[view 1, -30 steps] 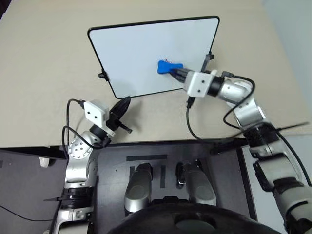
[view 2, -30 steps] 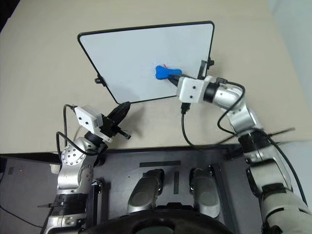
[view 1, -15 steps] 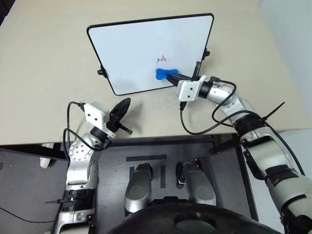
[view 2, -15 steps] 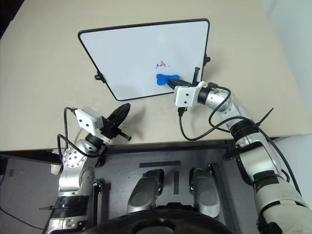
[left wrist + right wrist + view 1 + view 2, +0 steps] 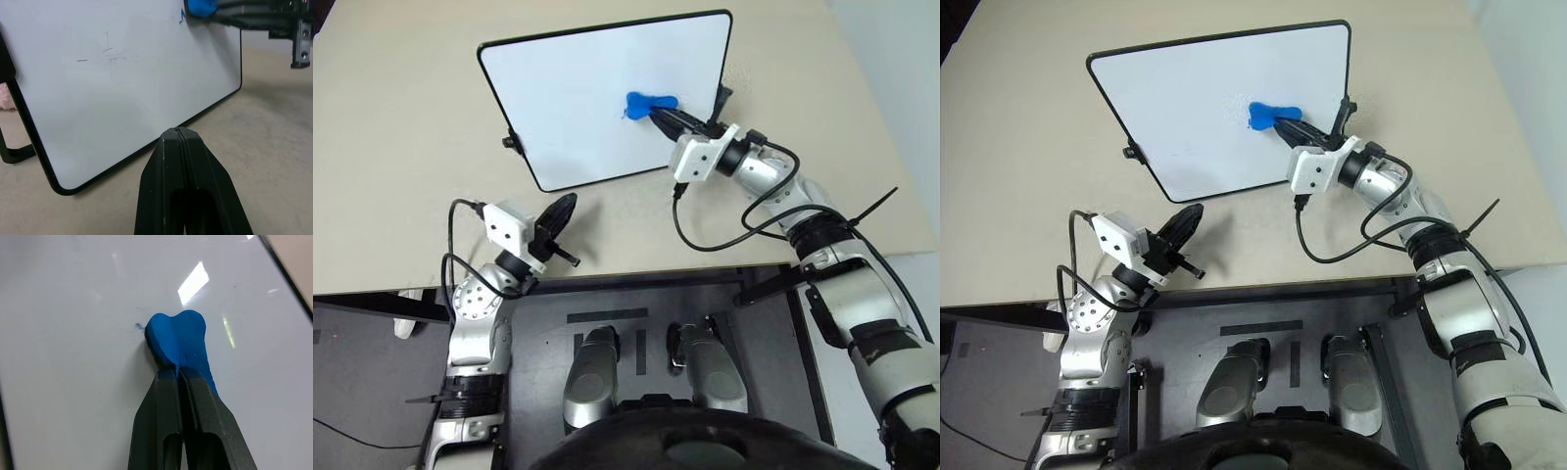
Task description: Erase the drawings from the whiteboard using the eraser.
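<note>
Pressing the eraser [image 5: 649,102] flat against the whiteboard [image 5: 568,108] is the step in hand, and we judge it is best done with short, overlapping strokes across each spot that matters. Our right claw [image 5: 178,374] is clenched on the eraser's near end, with its wide blue lobe lying on the white surface in the board's right-hand part, near the right rim. Of the drawings [image 5: 138,326] we see a small dark-blue smear beside the lobe's edge in the right wrist view, and thin dark strokes on the board's left part; the eraser may cover the rest, so we cannot tell how much ink remains.

To do this well, we would keep the lobe flat to the board, not tipped onto a corner, sweep it sideways over that smear, and then lift off briefly to check the spot. The board stands propped at a tilt on the tabletop [image 5: 401,147], so we judge that a hard push could slide or tip it; light, even pressure seems safer.

Our left claw [image 5: 558,217] is clenched on nothing and hovers above the tabletop, just in front of the board's lower edge.
</note>
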Tool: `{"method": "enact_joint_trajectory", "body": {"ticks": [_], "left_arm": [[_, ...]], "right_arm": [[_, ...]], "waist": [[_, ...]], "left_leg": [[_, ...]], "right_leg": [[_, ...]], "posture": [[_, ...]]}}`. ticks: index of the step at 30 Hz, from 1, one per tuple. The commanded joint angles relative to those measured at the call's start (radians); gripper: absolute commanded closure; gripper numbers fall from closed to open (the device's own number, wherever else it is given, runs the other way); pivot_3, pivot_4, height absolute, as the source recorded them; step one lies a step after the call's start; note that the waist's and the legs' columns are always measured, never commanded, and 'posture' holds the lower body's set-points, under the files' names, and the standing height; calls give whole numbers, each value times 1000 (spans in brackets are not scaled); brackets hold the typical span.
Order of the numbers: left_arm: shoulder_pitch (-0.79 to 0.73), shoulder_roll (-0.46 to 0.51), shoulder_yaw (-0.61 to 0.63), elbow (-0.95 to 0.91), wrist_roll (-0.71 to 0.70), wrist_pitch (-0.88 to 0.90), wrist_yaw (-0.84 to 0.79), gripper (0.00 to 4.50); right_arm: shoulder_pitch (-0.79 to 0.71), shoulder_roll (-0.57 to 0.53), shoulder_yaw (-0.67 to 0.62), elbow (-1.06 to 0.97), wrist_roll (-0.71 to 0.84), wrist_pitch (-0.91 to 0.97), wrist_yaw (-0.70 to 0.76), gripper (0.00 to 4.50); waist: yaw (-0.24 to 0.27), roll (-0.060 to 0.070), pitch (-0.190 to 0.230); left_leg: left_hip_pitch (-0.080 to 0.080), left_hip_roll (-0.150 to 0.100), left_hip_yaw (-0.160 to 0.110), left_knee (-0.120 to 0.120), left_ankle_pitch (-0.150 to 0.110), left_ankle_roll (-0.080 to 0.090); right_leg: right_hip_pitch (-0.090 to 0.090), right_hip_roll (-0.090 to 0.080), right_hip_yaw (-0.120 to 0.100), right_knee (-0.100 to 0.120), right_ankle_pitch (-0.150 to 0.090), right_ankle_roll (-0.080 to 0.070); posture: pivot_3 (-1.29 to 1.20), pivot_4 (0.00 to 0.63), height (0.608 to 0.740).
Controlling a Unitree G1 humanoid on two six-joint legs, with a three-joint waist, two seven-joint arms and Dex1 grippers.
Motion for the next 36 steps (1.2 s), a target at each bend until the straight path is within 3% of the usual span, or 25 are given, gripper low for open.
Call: {"method": "enact_joint_trajectory", "body": {"ticks": [1,11,20,36], "left_arm": [[-12,-3,-1,-5,-2,-27,-10,4500],[-14,-8,-2,8,-1,-38,-22,4500],[-15,-10,-2,14,1,-44,-22,4500],[-26,-13,-8,28,3,-49,-26,4500]], "right_arm": [[-31,15,-46,-35,44,12,-25,4483],[0,81,29,61,29,38,95,4483],[-6,88,33,81,23,50,109,4483],[-52,79,-47,-8,28,18,-79,4483]], "waist": [[-3,0,0],[-17,0,0],[-16,0,0],[-13,0,0]], "left_leg": [[-1,0,0,0,0,0],[-3,0,0,0,0,0],[-3,0,0,0,0,0],[-8,0,0,0,1,-1]], "right_leg": [[-1,0,0,0,0,0],[-4,0,0,0,1,0],[-4,0,0,0,2,-1],[-10,0,0,0,4,-2]], "posture": [[0,150,740],[0,150,740],[0,150,740],[0,150,740]]}}
